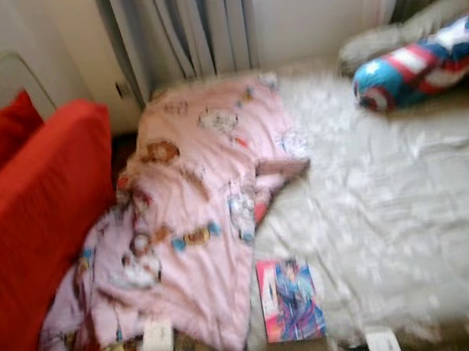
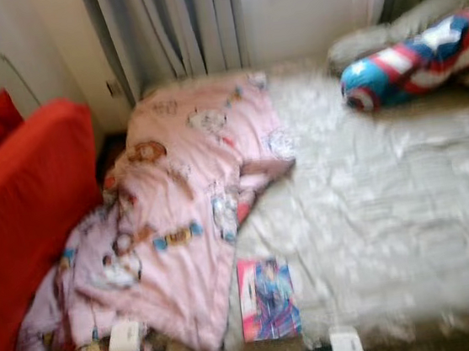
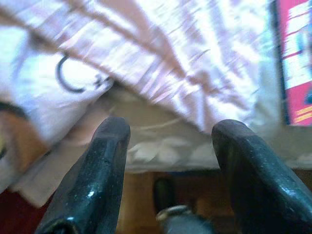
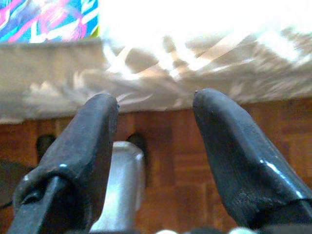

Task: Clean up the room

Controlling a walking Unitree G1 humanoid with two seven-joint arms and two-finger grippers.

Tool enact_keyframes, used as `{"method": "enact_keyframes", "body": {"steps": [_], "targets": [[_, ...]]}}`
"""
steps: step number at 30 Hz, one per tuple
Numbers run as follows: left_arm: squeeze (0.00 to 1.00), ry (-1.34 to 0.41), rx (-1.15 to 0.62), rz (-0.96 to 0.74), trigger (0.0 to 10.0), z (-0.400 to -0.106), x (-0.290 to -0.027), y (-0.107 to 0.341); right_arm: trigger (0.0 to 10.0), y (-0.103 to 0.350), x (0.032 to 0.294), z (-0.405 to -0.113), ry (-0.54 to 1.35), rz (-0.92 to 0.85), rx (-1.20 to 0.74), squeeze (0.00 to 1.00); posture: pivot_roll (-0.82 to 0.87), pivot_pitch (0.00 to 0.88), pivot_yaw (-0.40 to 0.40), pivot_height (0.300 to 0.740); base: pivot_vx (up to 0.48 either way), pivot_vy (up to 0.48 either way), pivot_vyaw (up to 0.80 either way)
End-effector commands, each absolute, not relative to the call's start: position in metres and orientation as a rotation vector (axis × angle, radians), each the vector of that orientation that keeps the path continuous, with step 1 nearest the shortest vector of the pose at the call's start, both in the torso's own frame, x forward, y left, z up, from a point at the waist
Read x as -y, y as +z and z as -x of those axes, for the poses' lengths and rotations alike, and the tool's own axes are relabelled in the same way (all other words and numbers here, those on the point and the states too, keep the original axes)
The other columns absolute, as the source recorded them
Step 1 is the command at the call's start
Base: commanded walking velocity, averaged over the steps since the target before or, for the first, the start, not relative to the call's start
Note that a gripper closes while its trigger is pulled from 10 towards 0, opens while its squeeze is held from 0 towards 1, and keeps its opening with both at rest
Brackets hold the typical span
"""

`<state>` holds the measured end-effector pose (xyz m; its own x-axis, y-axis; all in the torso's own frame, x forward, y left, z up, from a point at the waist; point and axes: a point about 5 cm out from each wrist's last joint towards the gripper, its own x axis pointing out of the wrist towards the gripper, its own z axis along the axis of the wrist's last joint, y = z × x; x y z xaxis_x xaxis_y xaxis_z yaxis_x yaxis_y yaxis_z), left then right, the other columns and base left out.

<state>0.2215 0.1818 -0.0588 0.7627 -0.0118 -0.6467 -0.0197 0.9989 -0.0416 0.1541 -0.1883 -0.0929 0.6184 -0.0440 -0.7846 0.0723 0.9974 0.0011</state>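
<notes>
At the bottom edge of the head views a pale gripper part shows at lower left and another at lower centre, both blurred. In the left wrist view the left gripper has its two rounded, glossy black fingers spread wide with nothing between them; they hang over the edge of the bed, above a crumpled fold of the pink blanket and a strip of brown wooden floor. In the right wrist view the right gripper is likewise spread open and empty, its blunt dark fingers set against the pale mattress edge and reddish parquet floor, with a silver metal piece between them lower down.

Just beyond, low in the centre of the head views, a flat rectangular book with a glossy pink and blue cover lies on the sheet, its left edge just beside the blanket's hem. The blanket is soft, thin and rumpled, printed with small cartoon figures; it runs from the lower left up to the centre top and spills over the bed's left side. The sheet is off-white and wrinkled, taking up the right half.

On the left stands a red fabric sofa with a red cushion. At upper right lies a long rounded pillow in red, white and blue with a star, against a grey pillow. Along the top hang pleated grey curtains.
</notes>
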Motion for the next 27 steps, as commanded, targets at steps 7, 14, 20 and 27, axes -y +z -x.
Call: {"method": "enact_keyframes", "body": {"steps": [7, 14, 20, 27], "targets": [[0.00, -0.007, -0.439, 0.096, 10.0, -0.257, -0.186, -0.024, 10.0, -0.087, 0.183, -0.160, -0.029, -0.068, -0.784, 0.00, -0.05, 0.000, 0.015, 0.740, 0.000, 0.000, 0.00], [0.00, -0.030, -0.319, 0.096, 10.0, -0.259, -0.184, -0.013, 10.0, -0.084, 0.183, -0.160, -0.038, -0.086, -0.732, 0.00, -0.06, 0.000, 0.016, 0.740, 0.000, 0.000, 0.00], [0.00, -0.030, -0.267, 0.080, 10.0, -0.252, -0.187, -0.009, 10.0, -0.083, 0.185, -0.159, -0.059, -0.097, -0.707, 0.00, -0.05, 0.000, 0.011, 0.740, 0.000, 0.000, 0.00], [0.00, -0.028, -0.220, 0.067, 10.0, -0.251, -0.189, -0.002, 10.0, -0.083, 0.184, -0.158, -0.055, -0.103, -0.702, 0.00, -0.03, 0.000, 0.002, 0.740, 0.000, 0.000, 0.00]]}}
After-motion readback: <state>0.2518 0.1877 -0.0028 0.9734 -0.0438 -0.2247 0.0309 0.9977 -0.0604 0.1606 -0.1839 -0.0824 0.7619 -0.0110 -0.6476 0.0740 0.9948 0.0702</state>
